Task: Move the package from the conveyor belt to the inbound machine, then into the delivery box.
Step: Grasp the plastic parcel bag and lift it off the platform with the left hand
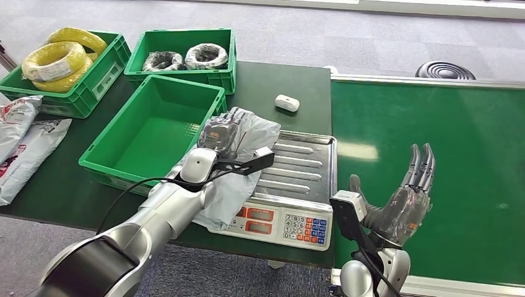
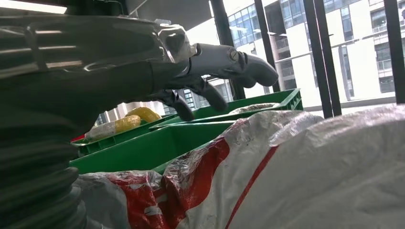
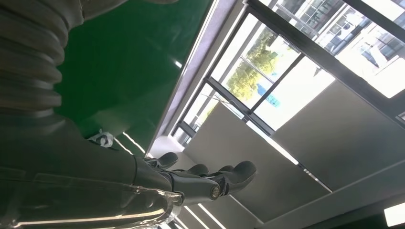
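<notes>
Grey carpet lies behind the dark bench [image 1: 282,77] in the head view, and your landmark is the scale [image 1: 297,179], the inbound machine, at the bench's near edge. The package [image 1: 238,139], a crumpled grey poly mailer, lies half on the scale's steel tray and half draped over its side toward the empty green delivery box [image 1: 151,127], which stands just beside the scale. You should judge it light, soft and slippery: it will sag and slide, so gather a fold of film near its bulkier middle and avoid pinching a loose corner. Your left hand [image 1: 216,139] lies over the package; whether its fingers close on the film you cannot tell from here. On the scale's other side, over the green conveyor belt [image 1: 433,154], your right hand [image 1: 405,198] stands upright, spread and holding nothing.

From the left wrist, the left hand [image 2: 205,71] shows its fingers loosely curled above the wrinkled red-and-white film of the package [image 2: 296,167], with a gap under them, so no grip is confirmed.

From the right wrist, the right hand [image 3: 200,179] is extended and bare against the grey ceiling panels.
</notes>
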